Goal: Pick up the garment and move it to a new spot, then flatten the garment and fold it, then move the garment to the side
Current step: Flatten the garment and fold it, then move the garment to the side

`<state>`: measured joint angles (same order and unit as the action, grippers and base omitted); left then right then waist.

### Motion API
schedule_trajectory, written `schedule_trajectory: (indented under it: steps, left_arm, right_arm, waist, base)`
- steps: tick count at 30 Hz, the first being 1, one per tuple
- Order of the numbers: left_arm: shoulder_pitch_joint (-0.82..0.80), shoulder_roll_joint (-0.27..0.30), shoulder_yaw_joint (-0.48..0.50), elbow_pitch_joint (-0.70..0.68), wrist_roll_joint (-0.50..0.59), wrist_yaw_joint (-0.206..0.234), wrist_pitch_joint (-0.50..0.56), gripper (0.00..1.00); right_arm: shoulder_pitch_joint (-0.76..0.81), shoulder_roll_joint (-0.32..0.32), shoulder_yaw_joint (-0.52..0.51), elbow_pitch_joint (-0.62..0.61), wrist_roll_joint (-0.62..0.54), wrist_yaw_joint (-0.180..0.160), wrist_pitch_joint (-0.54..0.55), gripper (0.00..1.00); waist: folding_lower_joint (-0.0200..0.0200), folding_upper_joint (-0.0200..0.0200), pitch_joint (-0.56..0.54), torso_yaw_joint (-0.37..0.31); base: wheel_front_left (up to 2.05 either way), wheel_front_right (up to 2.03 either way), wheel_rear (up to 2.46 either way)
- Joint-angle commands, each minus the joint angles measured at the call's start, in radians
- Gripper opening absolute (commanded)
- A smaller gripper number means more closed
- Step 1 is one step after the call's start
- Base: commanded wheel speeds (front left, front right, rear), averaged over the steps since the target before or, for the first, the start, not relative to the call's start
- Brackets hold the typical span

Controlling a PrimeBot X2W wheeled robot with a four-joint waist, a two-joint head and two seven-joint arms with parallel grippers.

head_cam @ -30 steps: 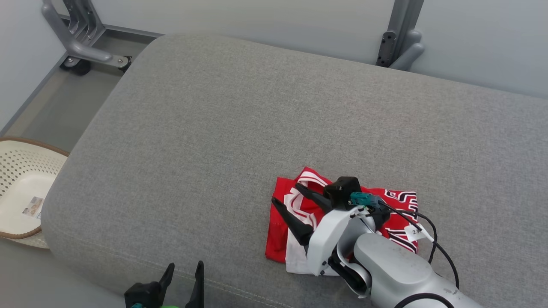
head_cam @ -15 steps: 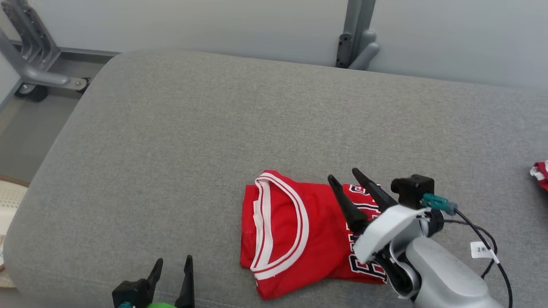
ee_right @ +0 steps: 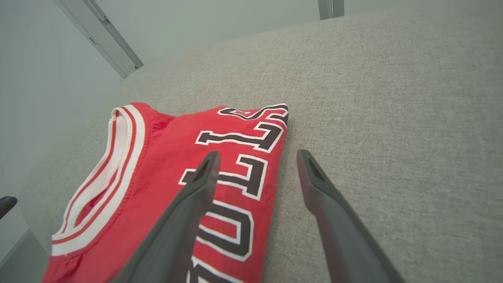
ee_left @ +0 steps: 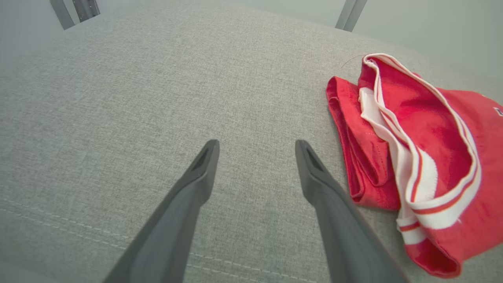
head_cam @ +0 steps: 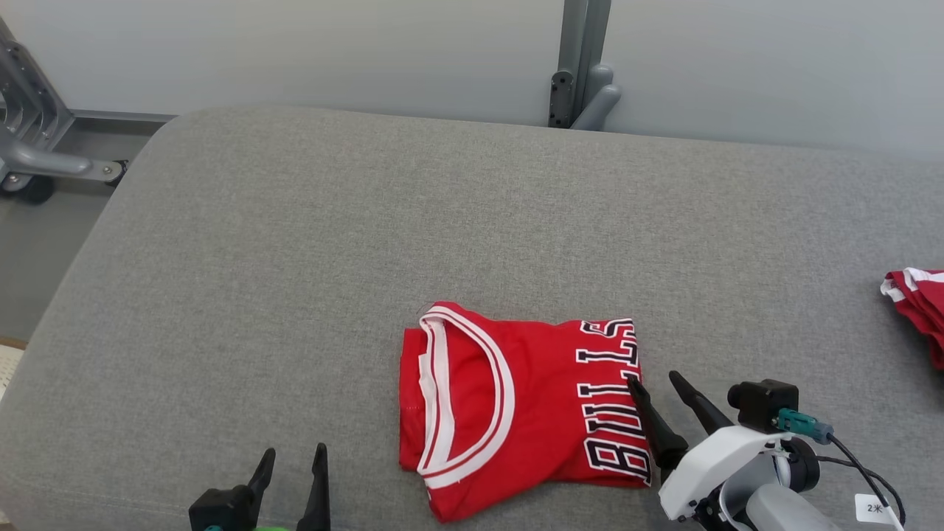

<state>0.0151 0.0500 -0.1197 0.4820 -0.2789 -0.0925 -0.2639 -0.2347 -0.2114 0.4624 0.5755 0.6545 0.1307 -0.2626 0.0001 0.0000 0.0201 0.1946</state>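
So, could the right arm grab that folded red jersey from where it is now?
Probably yes: the right tool stands open right at the jersey, by its lettered edge, and nothing lies between them on the grey cushion.

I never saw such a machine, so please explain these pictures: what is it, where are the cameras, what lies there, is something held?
It is a robot with two arms, each ending in two long dark fingers. The picture from above comes from a camera on its head; the other two come from wrist cameras looking along each arm's fingers. On the grey cushion lies a folded red jersey with white trim and black letters; another red garment lies at that picture's right edge. The left fingers stand open over bare cushion; the right fingers stand open over the jersey's lettered edge. Nothing is held.
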Motion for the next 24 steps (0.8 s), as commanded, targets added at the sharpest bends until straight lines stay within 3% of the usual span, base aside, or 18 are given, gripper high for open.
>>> schedule_trajectory:
  steps: [1, 12, 13, 14, 20, 24]
  left_arm:
    - [0.006, 0.002, 0.002, -0.007, 0.009, -0.003, 0.000, 1.00]
    - [-0.032, 0.002, -0.023, -0.026, 0.028, -0.004, 0.000, 1.00]
    - [-0.033, 0.002, -0.022, -0.028, 0.032, -0.004, 0.000, 1.00]
    - [-0.034, 0.002, -0.021, -0.032, 0.035, -0.004, 0.000, 1.00]
    - [-0.030, 0.002, -0.021, -0.043, 0.040, -0.002, 0.000, 1.00]
    - [-0.019, 0.002, -0.026, -0.050, 0.044, -0.006, 0.000, 1.00]
  right_arm:
    - [-0.003, 0.003, -0.005, 0.004, -0.003, 0.000, -0.002, 1.00]
    - [-0.088, 0.047, 0.033, 0.164, 0.062, 0.000, -0.002, 1.00]
    - [-0.094, 0.052, 0.045, 0.173, 0.072, 0.000, -0.002, 0.68]
    - [-0.101, 0.054, 0.052, 0.178, 0.081, 0.000, -0.002, 0.00]
    - [-0.117, 0.036, 0.043, 0.170, 0.081, 0.000, -0.003, 0.00]
    - [-0.104, 0.030, -0.017, 0.135, 0.041, 0.000, -0.003, 0.00]
  waist:
    - [-0.0001, 0.0000, 0.011, 0.004]
    - [-0.0001, 0.0000, 0.055, 0.065]
    - [-0.0001, 0.0000, 0.055, 0.069]
    - [-0.0001, 0.0000, 0.054, 0.073]
    - [-0.0001, 0.0000, 0.045, 0.070]
    - [-0.0001, 0.0000, 0.030, 0.016]
  base:
    - [0.00, 0.00, 0.00]
    - [0.00, 0.00, 0.00]
    - [0.00, 0.00, 0.00]
    - [0.00, 0.00, 0.00]
    - [0.00, 0.00, 0.00]
    - [0.00, 0.00, 0.00]
